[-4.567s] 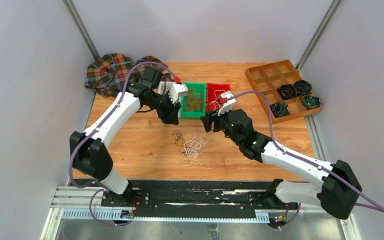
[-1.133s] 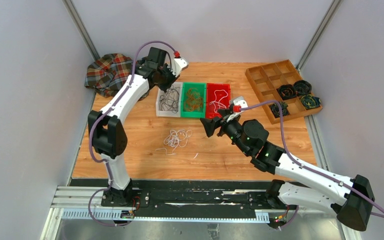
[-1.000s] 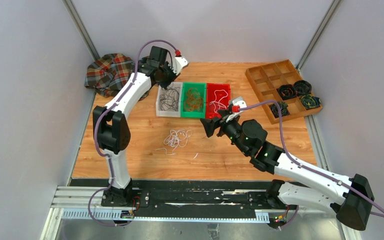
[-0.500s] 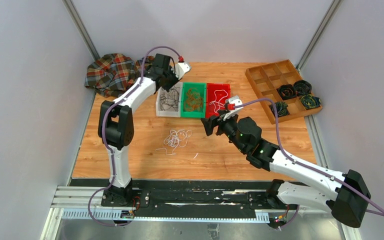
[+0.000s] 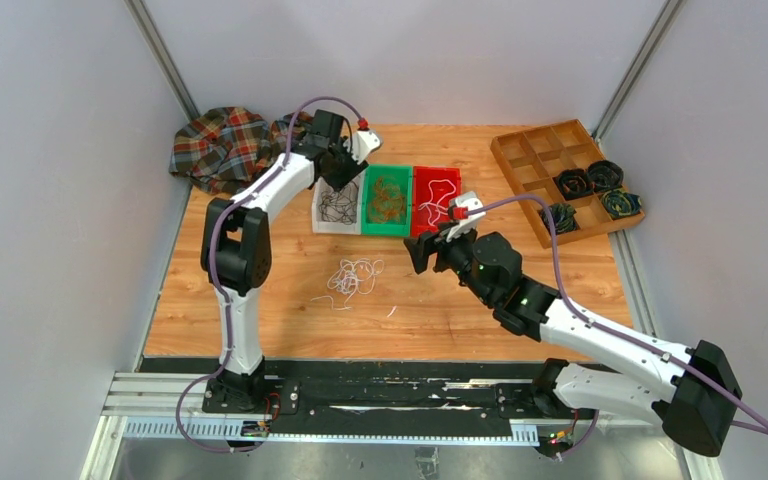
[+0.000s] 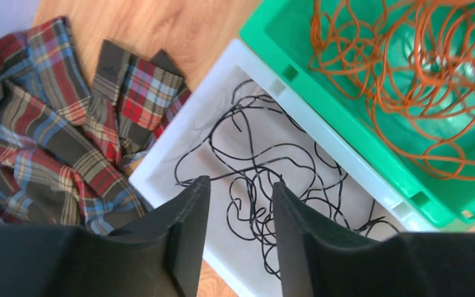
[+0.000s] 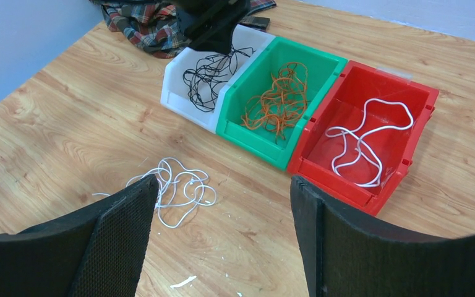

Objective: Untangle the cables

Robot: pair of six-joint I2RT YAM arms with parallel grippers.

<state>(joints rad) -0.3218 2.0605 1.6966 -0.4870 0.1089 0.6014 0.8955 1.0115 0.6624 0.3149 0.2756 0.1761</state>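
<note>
Now the left gripper (image 6: 240, 185) hangs over the white bin (image 6: 188, 120), its fingers parted a little with nothing between them; black cables (image 6: 266, 167) lie loose in the bin below. Orange cables (image 6: 408, 80) fill the green bin (image 6: 359, 133) at its 3 o'clock, and a white cable (image 7: 362, 145) lies in the red bin (image 7: 340, 182) beyond. A white bunch (image 5: 353, 277) sits on the table (image 5: 260, 300) at 6 o'clock of the bins; the right gripper (image 7: 224, 182), spread wide and empty, hovers at the bunch's 3 o'clock

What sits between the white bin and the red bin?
The green bin, holding tangled orange cables, stands between the white bin and the red bin, side by side with both. The right wrist view shows it best.
</note>
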